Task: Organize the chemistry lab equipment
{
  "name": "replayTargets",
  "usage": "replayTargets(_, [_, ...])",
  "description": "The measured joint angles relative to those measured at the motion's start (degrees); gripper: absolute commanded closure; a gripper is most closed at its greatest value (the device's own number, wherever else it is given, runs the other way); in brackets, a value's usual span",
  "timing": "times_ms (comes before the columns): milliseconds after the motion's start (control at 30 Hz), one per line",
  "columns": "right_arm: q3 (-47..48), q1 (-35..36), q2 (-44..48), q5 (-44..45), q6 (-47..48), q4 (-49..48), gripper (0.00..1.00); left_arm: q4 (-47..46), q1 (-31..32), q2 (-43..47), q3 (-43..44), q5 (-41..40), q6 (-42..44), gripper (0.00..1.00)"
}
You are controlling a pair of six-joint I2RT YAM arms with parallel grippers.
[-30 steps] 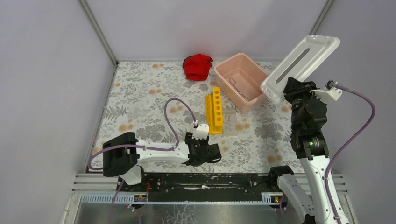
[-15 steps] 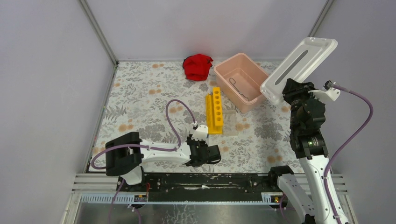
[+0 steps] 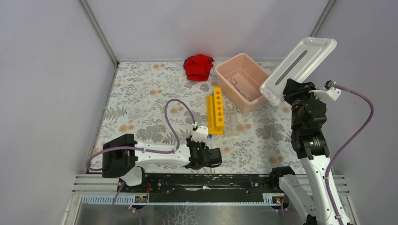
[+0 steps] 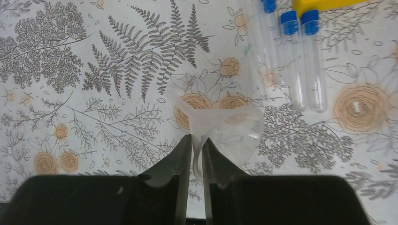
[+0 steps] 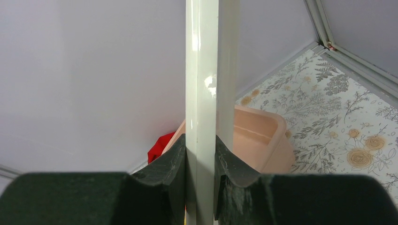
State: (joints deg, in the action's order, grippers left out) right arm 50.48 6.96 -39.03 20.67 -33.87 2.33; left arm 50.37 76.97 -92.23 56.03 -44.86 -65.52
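My left gripper [image 4: 196,145] is shut on the rim of a clear plastic funnel [image 4: 234,126], low over the floral mat near the front edge [image 3: 216,155]. Three clear blue-capped tubes [image 4: 313,56] lie just beyond it, beside the end of the yellow test-tube rack [image 3: 216,110], whose corner shows in the left wrist view [image 4: 324,3]. My right gripper [image 3: 288,90] is shut on the edge of the white lid [image 3: 298,63], held tilted in the air right of the open pinkish bin [image 3: 241,82]. The metal tongs [image 3: 239,89] lie inside the bin. The lid [image 5: 202,70] stands edge-on between my right fingers.
A crumpled red cloth [image 3: 198,66] lies at the back, left of the bin; it also shows behind the lid in the right wrist view [image 5: 159,145]. Grey walls close in the mat on the left, back and right.
The right gripper has lowered the lid slightly. The left gripper has shifted a little near the front edge, and has just closed on the funnel.
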Motion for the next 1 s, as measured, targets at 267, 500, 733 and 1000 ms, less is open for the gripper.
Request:
replayTargets(267, [0.0,0.0,-0.5,-0.9,-0.1,0.0,1.00,10.1,3.2,2.4,9.9,-1.5,-3.8,0.93])
replayTargets(500, [0.3,0.0,-1.4,-0.6,-0.1,0.1,1.00,16.6,4.0,3.2,32.4,-10.9,-0.7,0.93])
replayTargets(733, [0.4,0.0,-1.4,-0.1,-0.3,-0.1,1.00,-7.9,-0.5,6.9,36.1,-16.5,27.6,0.94])
replayTargets(1000, [2.1,0.0,-2.1,2.4,-0.3,-3.1,1.00,-34.0,-17.1,-1.8,37.5,-1.5,47.8,0.96])
